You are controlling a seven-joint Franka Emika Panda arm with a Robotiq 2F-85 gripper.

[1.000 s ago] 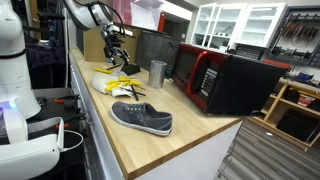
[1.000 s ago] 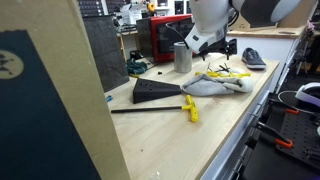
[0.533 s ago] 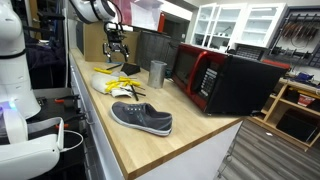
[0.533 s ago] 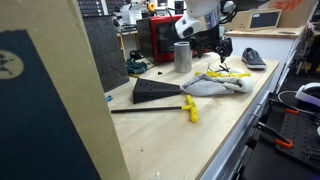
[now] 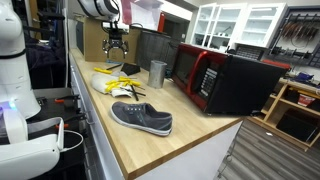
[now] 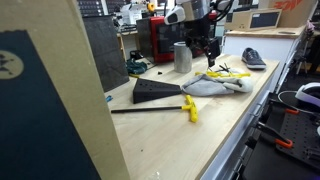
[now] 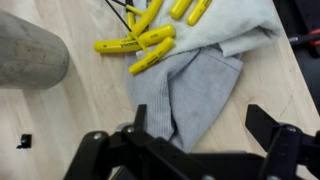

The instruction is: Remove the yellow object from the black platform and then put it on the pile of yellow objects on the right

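The pile of yellow objects (image 5: 124, 80) lies on the wooden counter, partly on a grey cloth (image 5: 103, 82); it also shows in an exterior view (image 6: 226, 73) and the wrist view (image 7: 140, 45). One yellow object (image 6: 190, 108) lies on the counter at the front corner of the black platform (image 6: 155, 92), beside a thin black rod. My gripper (image 5: 115, 43) hangs open and empty well above the pile and cloth, and shows in an exterior view (image 6: 208, 47). In the wrist view its fingers (image 7: 200, 130) spread over the grey cloth (image 7: 195, 85).
A metal cup (image 5: 157, 73) stands next to the pile, also in the wrist view (image 7: 30, 50). A grey shoe (image 5: 141, 118) lies nearer the counter's front. A red and black microwave (image 5: 225, 80) stands behind. A small black bit (image 7: 25, 141) lies on the wood.
My gripper has moved sideways and slightly up, still open and empty. Nothing on the counter has moved.
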